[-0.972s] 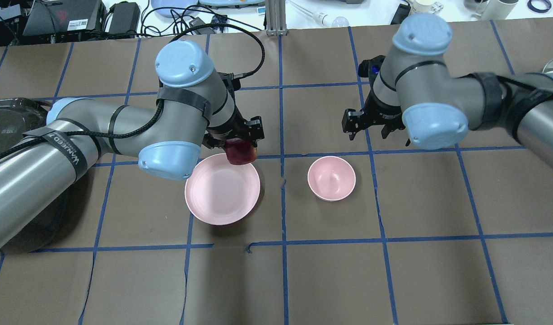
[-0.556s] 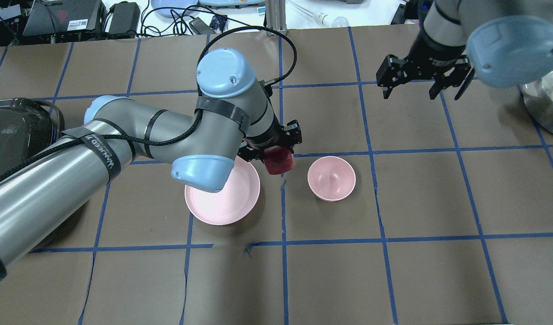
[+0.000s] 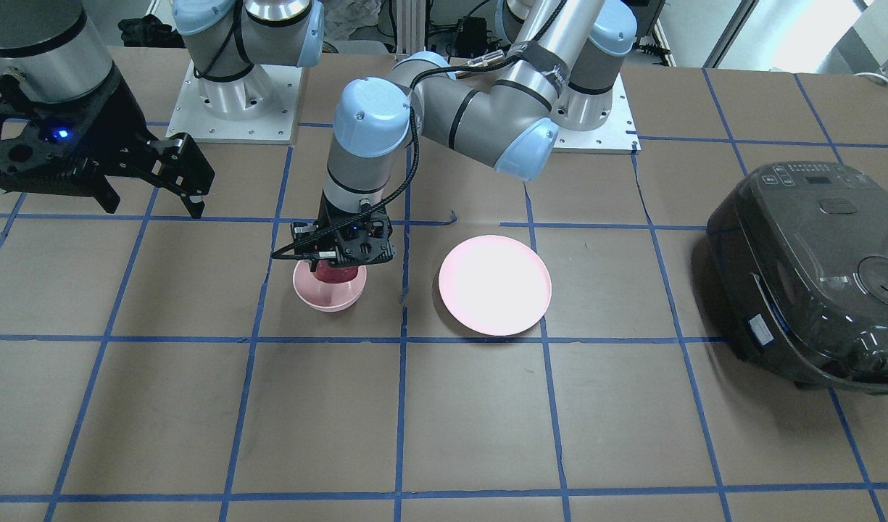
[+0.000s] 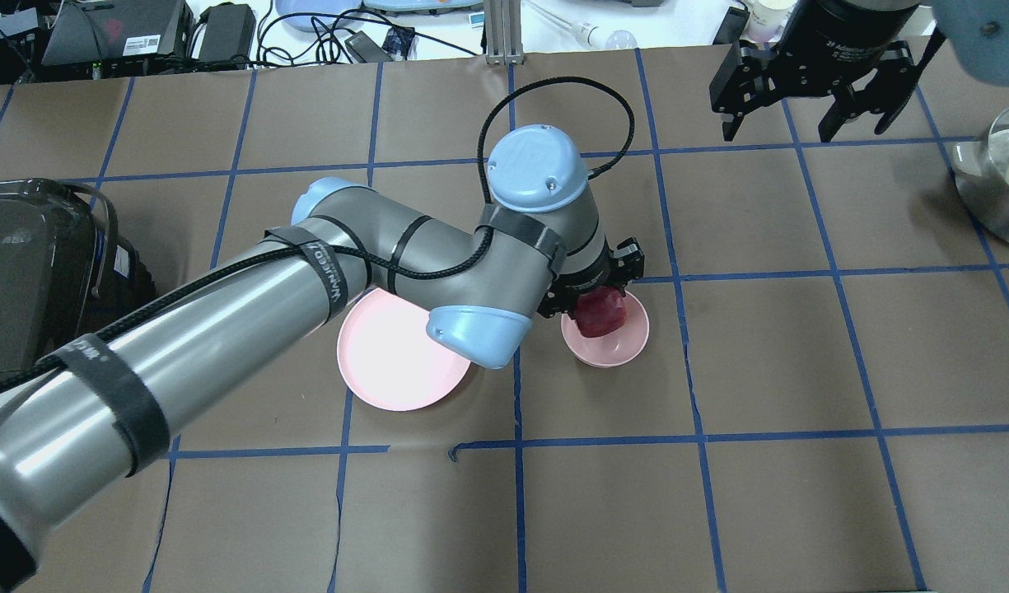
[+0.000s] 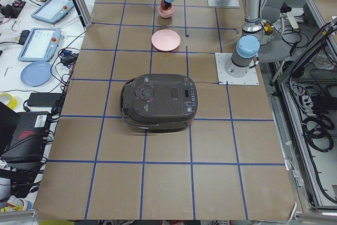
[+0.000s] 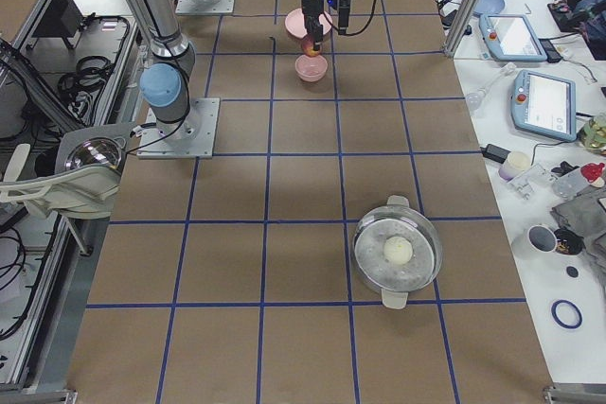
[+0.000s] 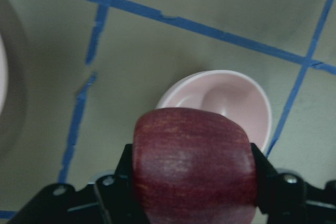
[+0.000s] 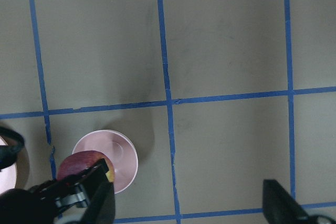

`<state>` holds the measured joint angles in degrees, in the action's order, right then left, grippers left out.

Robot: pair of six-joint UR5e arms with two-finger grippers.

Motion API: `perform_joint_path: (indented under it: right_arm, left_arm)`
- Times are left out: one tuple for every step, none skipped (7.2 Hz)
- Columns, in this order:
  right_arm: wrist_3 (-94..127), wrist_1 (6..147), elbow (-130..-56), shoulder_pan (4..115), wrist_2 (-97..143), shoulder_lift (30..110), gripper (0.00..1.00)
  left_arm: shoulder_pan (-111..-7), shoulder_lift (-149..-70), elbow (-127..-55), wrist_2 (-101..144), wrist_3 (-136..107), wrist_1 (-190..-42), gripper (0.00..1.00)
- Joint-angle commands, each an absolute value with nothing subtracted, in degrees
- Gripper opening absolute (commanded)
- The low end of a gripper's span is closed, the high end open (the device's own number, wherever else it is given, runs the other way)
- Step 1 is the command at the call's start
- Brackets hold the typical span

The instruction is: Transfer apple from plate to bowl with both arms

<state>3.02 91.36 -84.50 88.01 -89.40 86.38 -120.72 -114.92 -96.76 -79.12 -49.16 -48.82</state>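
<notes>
Closest in, on the left wrist camera, the apple (image 7: 193, 156) fills the bottom of the view. The left gripper (image 7: 193, 187) has it pinched from both sides, with the jaws closed only as far as the fruit's width allows. Grip looks square, no tilt that we can see.

Right below and a bit past it is the bowl (image 7: 239, 100), upright and with nothing in it. The side view shows a gap between apple and rim, so we'd say it's hovering above the bowl, not in it. On the wrist and overhead views it sits over the edge nearest the plate rather than dead centre, though the angles make that hard to call.

Next out is the plate (image 4: 389, 362), bare, just beside the bowl but not touching it.

Further off, the right gripper (image 3: 155, 203) hangs high near the table's far side, jaws spread wide and holding nothing.

So we reckon we're at the drop-off step. The next move needs a small nudge to centre the apple, a short descent, then opening the jaws. The bowl's clearly wider than the apple, but an off-centre release could clip the rim or tip the thing.
</notes>
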Motion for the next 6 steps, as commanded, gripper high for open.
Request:
perform_joint_path:
  right_arm:
    - [11.9, 95.0, -84.3, 92.3, -89.9, 85.6, 1.00]
    - [12.0, 94.9, -84.3, 92.4, -90.2, 85.2, 1.00]
    - [11.4, 94.9, -84.2, 92.3, -90.0, 85.1, 1.00]
    - [11.2, 94.9, -83.7, 91.5, -90.0, 85.2, 1.00]
    - [11.9, 94.9, -82.6, 91.5, -90.2, 85.7, 1.00]
    - [11.7, 94.7, -81.7, 91.7, -90.0, 85.8, 1.00]
  left_arm:
    - [-122.3, -118.2, -95.4, -80.0, -50.2, -48.3, 0.00]
    - [-122.6, -118.4, -95.4, -80.0, -50.2, -48.3, 0.00]
    - [-122.6, -119.0, -95.9, -80.6, -49.6, -48.8, 0.00]
    - [-122.6, -119.4, -95.6, -81.9, -49.4, -48.8, 0.17]
    - [-122.6, -119.2, -95.5, -83.0, -49.3, -48.9, 0.67]
    - [-122.6, -118.2, -95.6, -83.9, -49.0, -49.0, 1.00]
